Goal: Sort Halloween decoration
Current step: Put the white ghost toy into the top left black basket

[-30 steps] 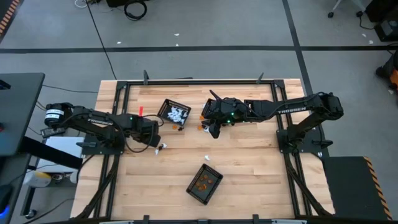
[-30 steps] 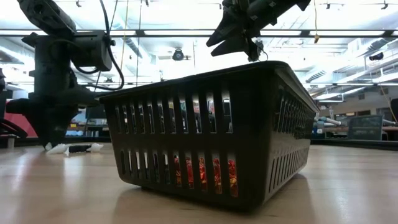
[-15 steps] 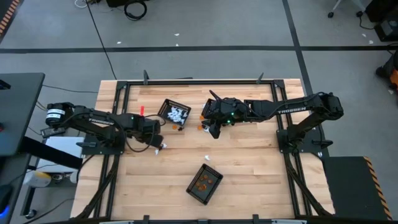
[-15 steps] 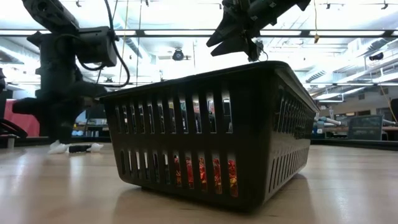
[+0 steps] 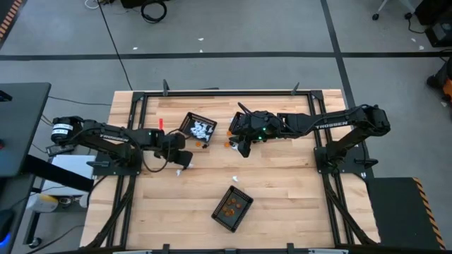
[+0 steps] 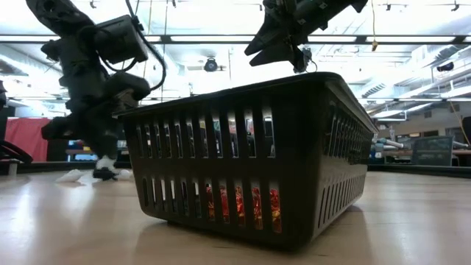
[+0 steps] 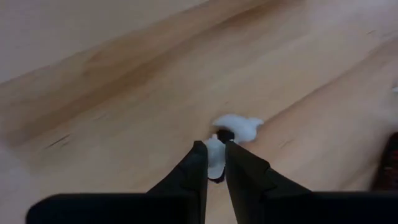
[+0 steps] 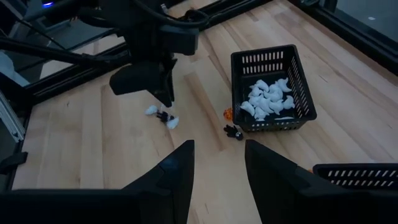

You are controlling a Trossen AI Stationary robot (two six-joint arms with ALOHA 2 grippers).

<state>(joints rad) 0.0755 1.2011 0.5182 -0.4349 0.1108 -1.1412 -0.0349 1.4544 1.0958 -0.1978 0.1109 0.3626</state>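
On the wooden table [image 5: 282, 190], one black mesh basket [image 8: 272, 89] already holds white trinkets [image 8: 267, 99]. The left gripper [image 7: 212, 163] pinches a small white trinket [image 7: 216, 151], jaws narrow. The right gripper [image 8: 214, 163] waits half open; several pieces remain loose.

You can read one word only: "TROSSEN", in white letters along the right arm [image 5: 332, 125] in the high view. The baskets, the trinkets and the surface give you no other legible text, label or number
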